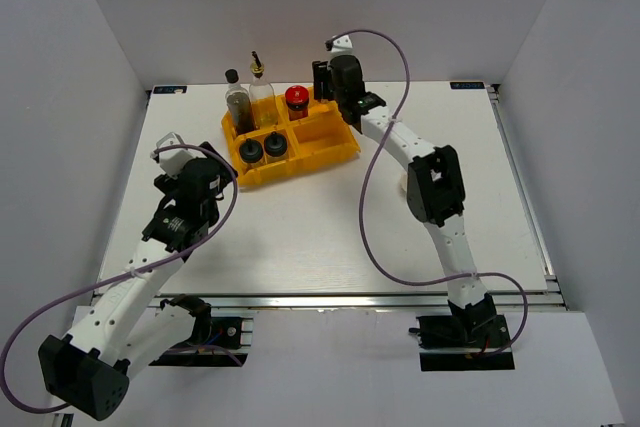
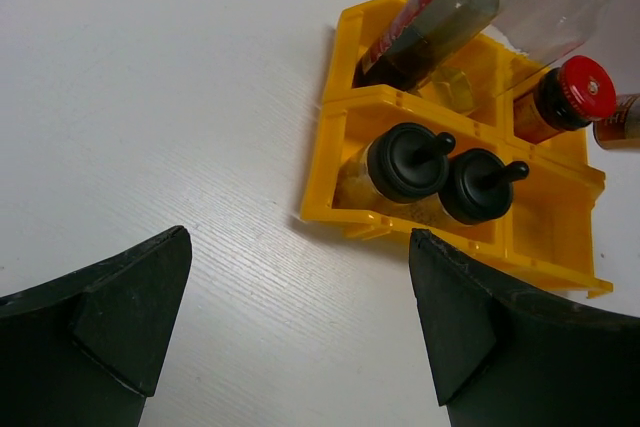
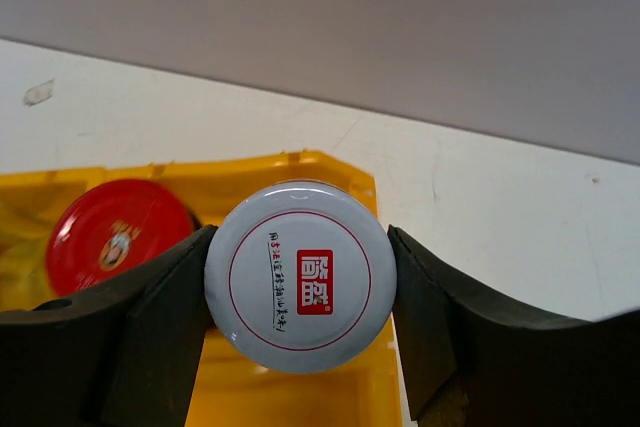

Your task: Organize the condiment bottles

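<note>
Pale-lidded jar (image 3: pixel 300 279): it is sitting squarely between the fingers of the right gripper (image 3: pixel 298 297). Its lid is facing the wrist camera, so its long axis is running straight down and away from the claw.
Right gripper: it is clamping the lid's sides, with both fingers touching. It is spread no wider than the lid itself.
Beneath the claw: the back right compartment of the yellow tray (image 3: pixel 300 159) is lying directly under the jar. The lid is hiding the base, so the jar is possibly hanging just above the floor rather than resting on it.
Beside the claw: the red-lidded jar (image 3: pixel 120 237) is standing in the neighbouring compartment, just off the left finger.
Left gripper (image 2: pixel 300 247): it is gaping wide, gripping nothing and hovering over the table (image 2: pixel 180 97).
Ahead of the left claw: the black-capped shakers (image 2: pixel 408 160) are sharing the nearest compartment. The tall dark bottle (image 2: pixel 430 27) and the clear bottle (image 2: pixel 570 7) are standing beyond them.
Nearer arm: the right arm is carrying the jar, and the left arm is waiting well apart.
Coming move: it is likely turning on a straight descent along the jar's axis, keeping clear of the red lid.
</note>
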`<action>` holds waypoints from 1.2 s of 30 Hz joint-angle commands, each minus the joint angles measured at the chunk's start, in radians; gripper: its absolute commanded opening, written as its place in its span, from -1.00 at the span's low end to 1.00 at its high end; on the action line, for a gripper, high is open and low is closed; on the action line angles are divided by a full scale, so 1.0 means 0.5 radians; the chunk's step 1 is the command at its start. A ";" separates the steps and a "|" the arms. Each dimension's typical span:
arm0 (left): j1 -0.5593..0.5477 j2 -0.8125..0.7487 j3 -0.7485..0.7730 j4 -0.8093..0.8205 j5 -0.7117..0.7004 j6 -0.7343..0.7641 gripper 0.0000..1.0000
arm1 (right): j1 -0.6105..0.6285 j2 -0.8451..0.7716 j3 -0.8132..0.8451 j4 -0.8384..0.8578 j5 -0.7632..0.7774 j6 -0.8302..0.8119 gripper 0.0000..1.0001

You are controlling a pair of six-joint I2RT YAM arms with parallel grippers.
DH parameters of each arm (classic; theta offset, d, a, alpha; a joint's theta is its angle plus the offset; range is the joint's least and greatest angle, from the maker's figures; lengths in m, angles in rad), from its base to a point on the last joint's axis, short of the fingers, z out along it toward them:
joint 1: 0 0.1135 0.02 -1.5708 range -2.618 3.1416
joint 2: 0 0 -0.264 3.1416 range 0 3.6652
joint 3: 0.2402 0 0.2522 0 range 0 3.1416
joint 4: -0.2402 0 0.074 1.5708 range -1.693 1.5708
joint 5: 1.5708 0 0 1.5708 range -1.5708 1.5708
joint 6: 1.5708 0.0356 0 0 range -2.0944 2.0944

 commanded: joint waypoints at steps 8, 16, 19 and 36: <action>0.057 0.019 -0.031 0.050 -0.083 -0.005 0.96 | 0.000 0.235 0.281 0.647 0.086 -0.096 -1.00; 0.099 0.077 -0.046 0.084 -0.009 0.001 0.96 | 0.025 0.327 0.250 0.620 0.006 -0.080 -0.50; 0.109 0.093 -0.046 0.081 0.003 0.001 0.96 | 0.031 0.358 0.253 0.626 0.016 -0.090 -0.28; 0.118 0.102 -0.040 0.096 0.079 0.017 0.96 | 0.031 0.257 0.192 0.647 0.009 -0.120 0.79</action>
